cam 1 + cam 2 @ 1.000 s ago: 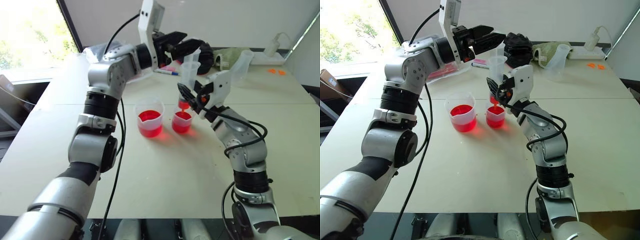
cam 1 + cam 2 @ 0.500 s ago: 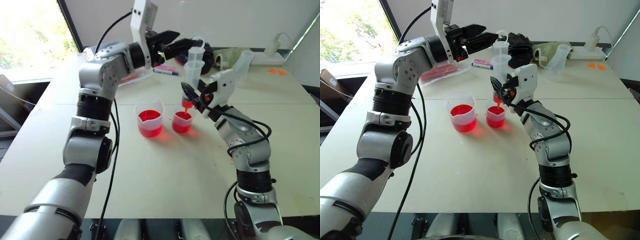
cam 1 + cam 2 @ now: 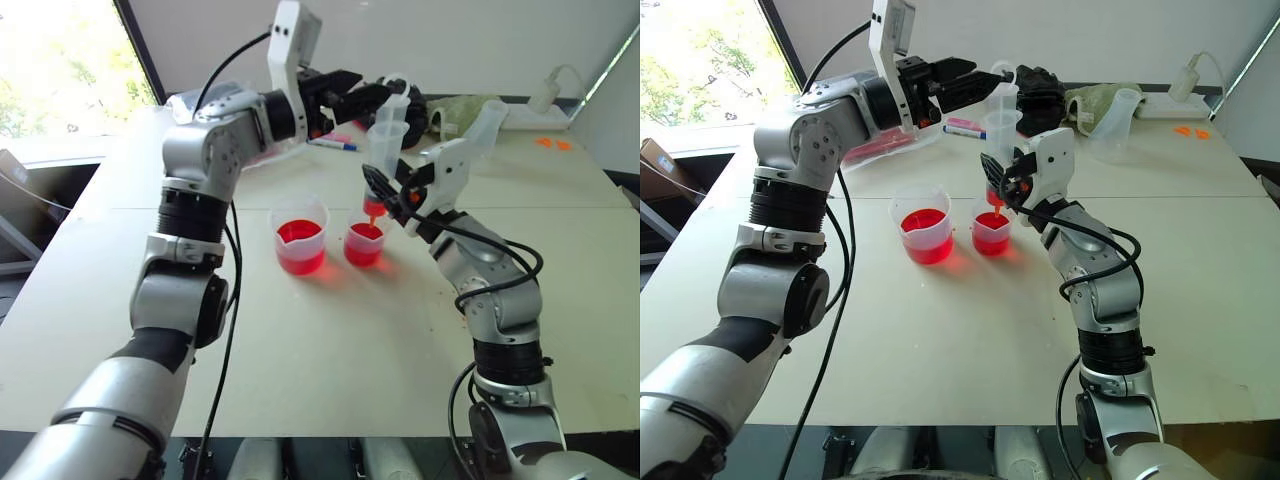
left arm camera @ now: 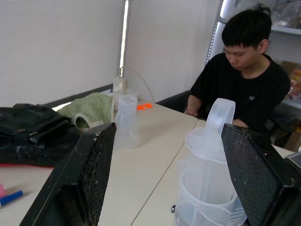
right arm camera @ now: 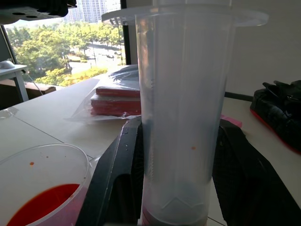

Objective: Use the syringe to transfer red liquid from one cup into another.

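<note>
Lab: white worktable [image 3: 330, 340], plastic beakers [image 3: 300, 233]

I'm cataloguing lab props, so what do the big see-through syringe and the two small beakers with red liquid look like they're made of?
The big see-through syringe looks like clear, slightly cloudy moulded plastic: the room shows hazily through its barrel. The two small beakers, wider and narrower, look like thin clear plastic with pouring lips; the red liquid glows through their walls.
</note>
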Controlling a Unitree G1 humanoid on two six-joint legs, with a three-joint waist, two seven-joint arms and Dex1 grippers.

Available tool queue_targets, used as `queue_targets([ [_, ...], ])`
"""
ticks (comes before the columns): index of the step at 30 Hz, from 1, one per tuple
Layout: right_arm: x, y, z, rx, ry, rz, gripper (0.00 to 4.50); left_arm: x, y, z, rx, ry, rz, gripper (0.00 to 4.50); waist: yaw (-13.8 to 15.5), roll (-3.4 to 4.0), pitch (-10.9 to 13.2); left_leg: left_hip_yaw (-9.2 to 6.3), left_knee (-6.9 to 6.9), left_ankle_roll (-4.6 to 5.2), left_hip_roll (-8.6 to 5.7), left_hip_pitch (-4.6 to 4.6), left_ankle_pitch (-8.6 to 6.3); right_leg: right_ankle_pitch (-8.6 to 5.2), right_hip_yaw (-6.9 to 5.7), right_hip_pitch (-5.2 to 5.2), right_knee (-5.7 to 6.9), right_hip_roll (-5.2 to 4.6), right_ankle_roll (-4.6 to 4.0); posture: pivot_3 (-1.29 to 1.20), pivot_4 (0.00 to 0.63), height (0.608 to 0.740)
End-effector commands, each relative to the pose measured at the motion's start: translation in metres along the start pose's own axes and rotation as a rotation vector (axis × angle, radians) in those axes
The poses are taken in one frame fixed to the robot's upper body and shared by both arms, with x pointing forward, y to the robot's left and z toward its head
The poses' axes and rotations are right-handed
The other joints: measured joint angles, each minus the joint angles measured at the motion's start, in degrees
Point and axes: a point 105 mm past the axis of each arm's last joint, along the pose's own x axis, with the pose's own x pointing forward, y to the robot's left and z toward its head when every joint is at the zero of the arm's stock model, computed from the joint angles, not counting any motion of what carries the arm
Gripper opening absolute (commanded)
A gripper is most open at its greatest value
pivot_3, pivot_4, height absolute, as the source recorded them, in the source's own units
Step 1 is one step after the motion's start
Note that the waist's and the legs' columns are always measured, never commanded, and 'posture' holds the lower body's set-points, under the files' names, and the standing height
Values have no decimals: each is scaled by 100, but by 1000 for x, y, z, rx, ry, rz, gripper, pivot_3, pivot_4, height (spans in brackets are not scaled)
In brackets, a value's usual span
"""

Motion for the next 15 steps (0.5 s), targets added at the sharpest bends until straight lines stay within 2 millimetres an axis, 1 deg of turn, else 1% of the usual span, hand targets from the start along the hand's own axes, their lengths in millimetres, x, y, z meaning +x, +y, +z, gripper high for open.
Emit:
queue_targets([
  [1,-1,6,22,-45,-77,24,1376,5,-4,17,28,-32,-1,3622,2,0,0,0,0,0,0,0,0,0,0,0,0,0,0,0,150,711],
  [9,-1,9,21,-47,-75,29,1376,11,-9,18,12,-35,-16,3622,-2,0,0,0,0,0,0,0,0,0,0,0,0,0,0,0,150,711],
  [12,-2,9,21,-48,-76,30,1376,12,-11,17,8,-34,-22,2790,0,0,0,0,0,0,0,0,0,0,0,0,1,0,0,0,150,711],
  [15,-2,9,21,-49,-76,30,1376,13,-12,15,7,-29,-26,1611,0,0,0,0,0,0,0,0,0,0,0,0,1,0,0,0,150,711],
])
